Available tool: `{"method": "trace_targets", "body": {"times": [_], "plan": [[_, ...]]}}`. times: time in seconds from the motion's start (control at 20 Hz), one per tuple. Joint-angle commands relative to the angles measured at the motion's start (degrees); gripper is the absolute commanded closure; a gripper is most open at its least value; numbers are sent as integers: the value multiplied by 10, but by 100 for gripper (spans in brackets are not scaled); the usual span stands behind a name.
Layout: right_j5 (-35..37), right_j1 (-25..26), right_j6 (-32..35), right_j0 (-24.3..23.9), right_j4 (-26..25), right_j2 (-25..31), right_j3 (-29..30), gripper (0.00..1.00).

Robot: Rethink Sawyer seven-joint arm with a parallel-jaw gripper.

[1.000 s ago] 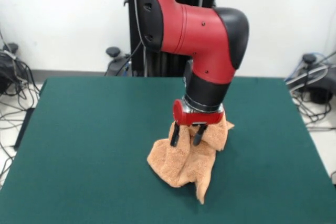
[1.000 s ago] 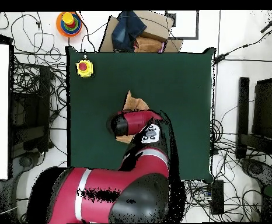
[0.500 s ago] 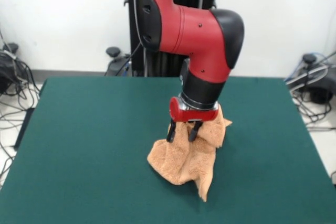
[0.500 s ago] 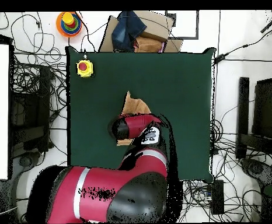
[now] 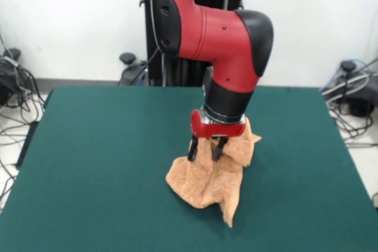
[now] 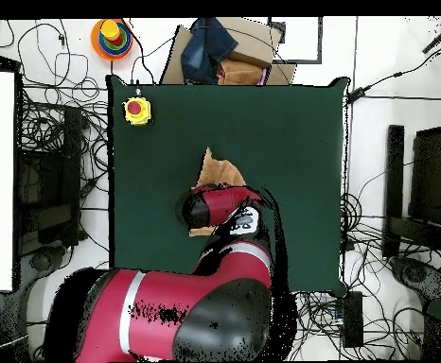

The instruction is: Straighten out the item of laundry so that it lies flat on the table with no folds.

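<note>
The item of laundry [image 5: 207, 178], an orange-tan terry towel, sits bunched in a heap just right of the middle of the green table [image 5: 94, 146]. One pointed corner trails toward the front edge. My gripper [image 5: 204, 150] comes down onto the heap's top. Its black fingers [image 5: 192, 149] are pressed into a raised wad of cloth that stands up behind the red wrist. In the overhead view the arm covers the gripper; only a corner of the towel [image 6: 220, 170] shows on the table [image 6: 300, 142] past the arm.
A yellow box with a red button [image 6: 136, 110] stands at one table corner. Off the table lie a ring-stack toy [image 6: 113, 36], a cardboard box with clothes [image 6: 224, 57] and cable tangles [image 5: 15, 95].
The gripper has moved slightly up and to the left in the front view, and the towel's top fold has shifted with it. Over the last half second nothing has shifted.
</note>
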Motion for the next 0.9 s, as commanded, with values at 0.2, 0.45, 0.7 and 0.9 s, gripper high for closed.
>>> {"method": "trace_targets", "body": {"times": [0.2, 0.45, 0.7, 0.9], "plan": [[-30, 32, 127, 8, 27, 11, 21, 0], [-42, 26, 105, -5, 11, 31, 29, 0], [-30, 25, 96, -10, 11, 36, 31, 100], [-23, 25, 95, -10, 13, 39, 31, 100]]}}
